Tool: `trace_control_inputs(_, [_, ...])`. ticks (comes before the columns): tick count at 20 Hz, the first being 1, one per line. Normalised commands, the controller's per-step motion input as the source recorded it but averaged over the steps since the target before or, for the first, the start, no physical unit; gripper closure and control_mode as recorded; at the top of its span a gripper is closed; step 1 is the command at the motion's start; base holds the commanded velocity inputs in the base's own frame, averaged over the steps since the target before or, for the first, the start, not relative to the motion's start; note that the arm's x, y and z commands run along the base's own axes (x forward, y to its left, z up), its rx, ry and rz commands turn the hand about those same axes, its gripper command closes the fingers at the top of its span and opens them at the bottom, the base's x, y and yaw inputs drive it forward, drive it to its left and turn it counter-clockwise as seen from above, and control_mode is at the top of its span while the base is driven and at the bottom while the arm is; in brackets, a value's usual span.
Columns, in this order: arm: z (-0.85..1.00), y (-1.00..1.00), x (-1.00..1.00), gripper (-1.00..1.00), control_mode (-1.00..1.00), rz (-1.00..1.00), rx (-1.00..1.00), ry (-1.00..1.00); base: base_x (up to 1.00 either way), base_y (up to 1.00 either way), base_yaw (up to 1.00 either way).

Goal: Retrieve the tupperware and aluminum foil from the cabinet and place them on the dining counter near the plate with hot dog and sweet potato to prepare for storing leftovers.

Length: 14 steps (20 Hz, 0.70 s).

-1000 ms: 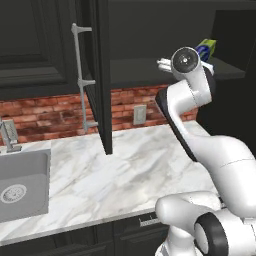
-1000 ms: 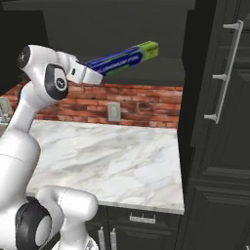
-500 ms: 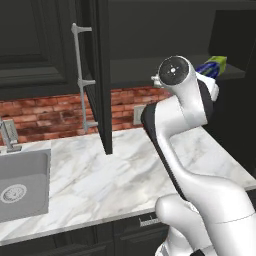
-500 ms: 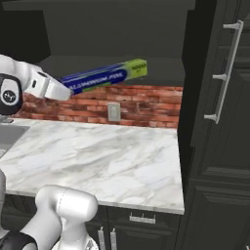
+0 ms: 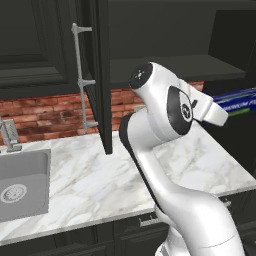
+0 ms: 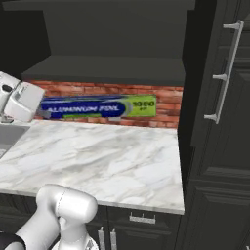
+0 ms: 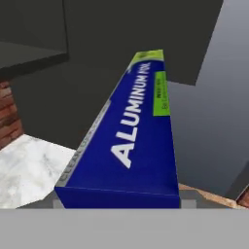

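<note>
Far left in the left base view, sunk into the white marble table [image 5: 75, 185]: a grey sink [image 5: 22, 182]. Next, hanging open over it, the black cabinet [image 5: 102, 75] door with silver handle [image 5: 80, 80]. Then red bricks [image 6: 168, 105] behind. Out right, clamped in the fingers [image 6: 41, 111], held level above the table: the aluminum foil [image 6: 97, 107].

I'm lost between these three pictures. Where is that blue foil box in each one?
Left base view: the aluminum foil pokes out at the right edge, just past the white arm's wrist.
Right base view: it lies level at left centre, held in the air before the brick wall, above the marble counter.
Hand view: it runs up the middle, lettering upward.
Shared landmark: the red brick wall.
</note>
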Motion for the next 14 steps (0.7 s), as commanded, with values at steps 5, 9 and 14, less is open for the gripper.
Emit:
trace_control_inputs(5, [-0.81, -0.33, -0.12, 1.00, -1.00, 0.01, 0.18, 0.46, 0.00, 0.00, 0.00])
trace_control_inputs(9, [-0.99, -0.21, 0.10, 1.00, -1.00, 0.22, 0.26, 0.42, 0.00, 0.00, 0.00])
trace_control_inputs(14, [-0.51, -0.02, 0.04, 1.00, -1.00, 0.43, 0.21, 0.16, 0.00, 0.00, 0.00])
